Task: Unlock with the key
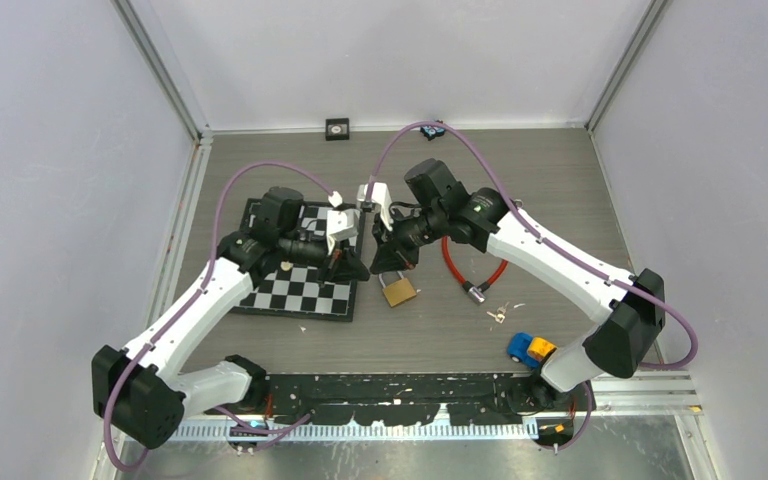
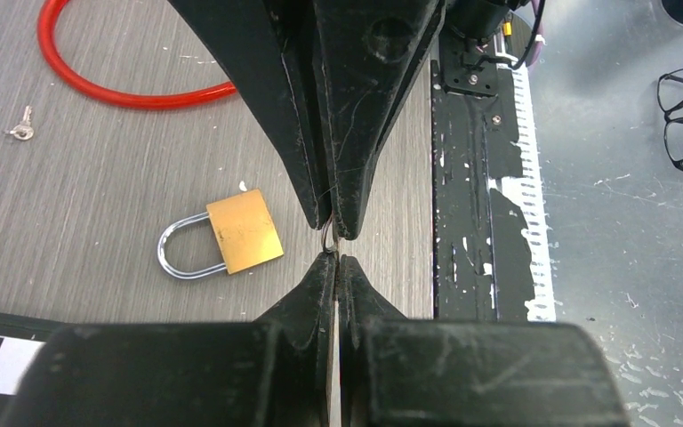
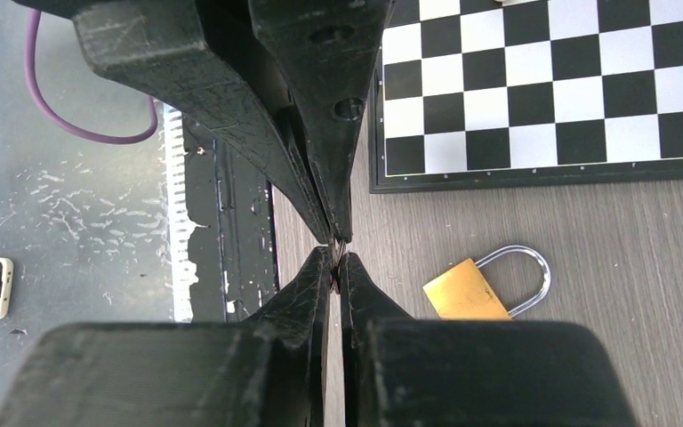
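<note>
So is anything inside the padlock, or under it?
The padlock lies flat, directly on the table, its shackle closed and nothing sticking out of its body. The keyhole itself cannot be seen, nor the patch of tabletop its body covers.

A brass padlock point(image 1: 398, 291) with a silver shackle lies flat on the tabletop, shackle seated in the body. Above it a thin sliver of metal, probably the key point(image 2: 327, 238), is nipped where the left end effector point(image 2: 335, 262) and right end effector point(image 3: 336, 258) meet tip to tip.
</note>
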